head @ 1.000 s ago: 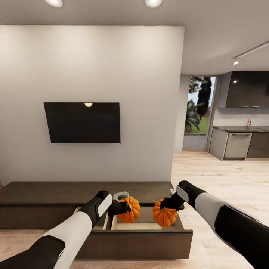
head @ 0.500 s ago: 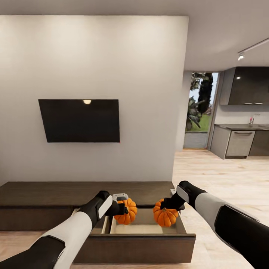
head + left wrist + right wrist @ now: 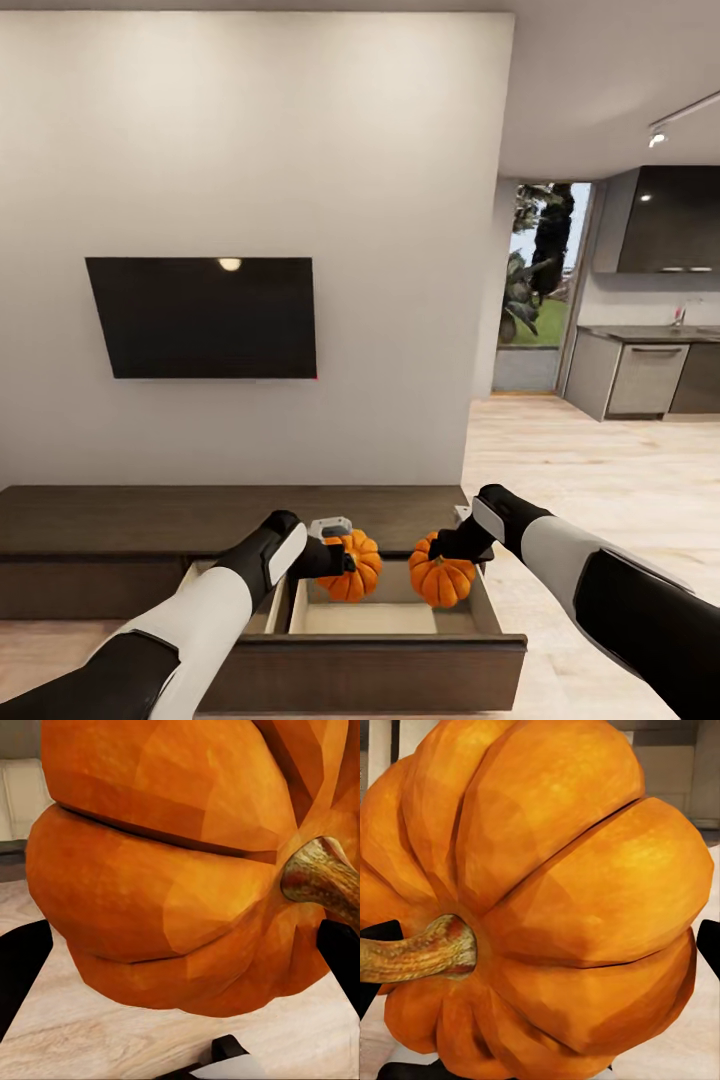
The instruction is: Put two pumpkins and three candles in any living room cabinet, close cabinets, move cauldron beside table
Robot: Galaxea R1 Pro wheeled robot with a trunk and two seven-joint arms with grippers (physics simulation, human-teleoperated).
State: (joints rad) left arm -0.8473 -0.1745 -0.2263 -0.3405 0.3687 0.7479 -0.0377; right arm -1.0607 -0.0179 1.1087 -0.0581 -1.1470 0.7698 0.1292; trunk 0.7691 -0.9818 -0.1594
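Two pumpkins low in the middle of the frame, both over the open drawer (image 3: 365, 620) of the long dark cabinet (image 3: 120, 520). Left pumpkin (image 3: 352, 565) is clamped in the left gripper (image 3: 338, 560), right pumpkin (image 3: 442, 580) clamped in the right gripper (image 3: 450, 548). Black TV (image 3: 200, 317) on the wall above

Above the cabinet's (image 3: 230, 515) open drawer (image 3: 370, 640), the left tool (image 3: 338, 558) grips one pumpkin (image 3: 356, 570) and the right tool (image 3: 445, 548) grips the other pumpkin (image 3: 442, 580), side by side, apart.
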